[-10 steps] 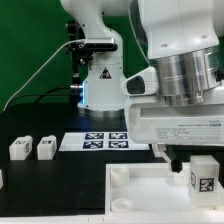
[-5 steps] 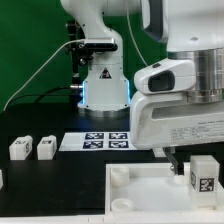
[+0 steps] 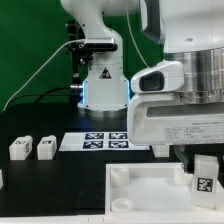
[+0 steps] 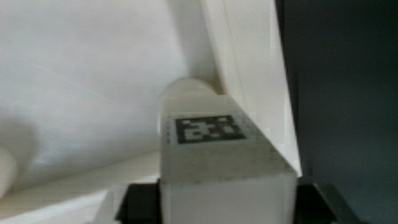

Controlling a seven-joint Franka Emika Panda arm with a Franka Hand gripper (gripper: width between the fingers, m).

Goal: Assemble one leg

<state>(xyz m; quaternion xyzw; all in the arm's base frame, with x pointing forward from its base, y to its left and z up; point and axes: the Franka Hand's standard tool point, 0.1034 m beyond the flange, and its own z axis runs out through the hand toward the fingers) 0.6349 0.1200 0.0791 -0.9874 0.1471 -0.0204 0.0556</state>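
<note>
My gripper (image 3: 203, 160) is shut on a white leg (image 3: 202, 175) with a black-and-white tag on its face. I hold it upright over the right part of the large white panel (image 3: 140, 195), near the panel's right edge. In the wrist view the leg (image 4: 217, 150) fills the space between my dark fingers (image 4: 146, 203), its tag facing the camera, with the white panel (image 4: 89, 80) behind it. Two more white legs (image 3: 21, 149) (image 3: 46, 148) lie on the black table at the exterior view's left.
The marker board (image 3: 105, 140) lies flat behind the panel. The arm's base (image 3: 100, 80) stands at the back. A raised corner knob (image 3: 119, 174) sits on the panel's near-left part. Another white piece (image 3: 2, 178) shows at the left edge.
The gripper with the leg has shifted slightly; the arm's body has turned a little.
</note>
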